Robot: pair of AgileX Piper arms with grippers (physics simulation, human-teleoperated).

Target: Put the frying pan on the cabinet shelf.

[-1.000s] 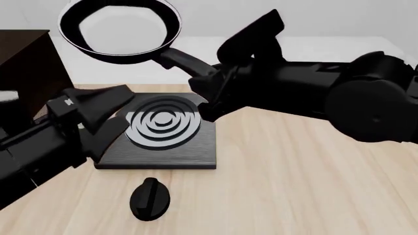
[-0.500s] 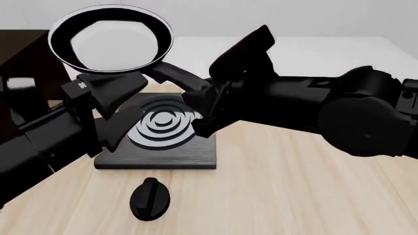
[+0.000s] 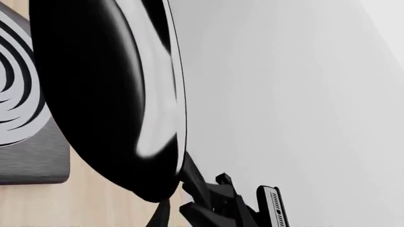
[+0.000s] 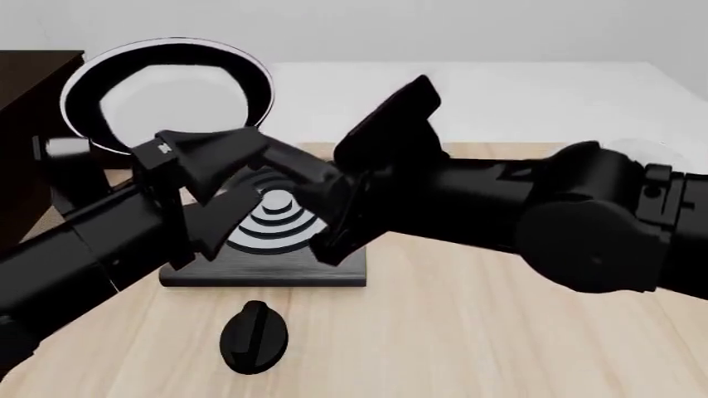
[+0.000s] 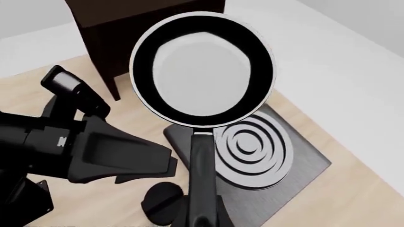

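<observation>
Frying pan (image 4: pixel 166 95) held aloft by handle in right gripper (image 4: pixel 321 195), above stove plate (image 4: pixel 277 228), beside cabinet (image 4: pixel 39 124). Left gripper (image 4: pixel 215 186), fingers parted, empty, crosses below pan. Knob (image 4: pixel 254 336) on table (image 4: pixel 498 332).
</observation>
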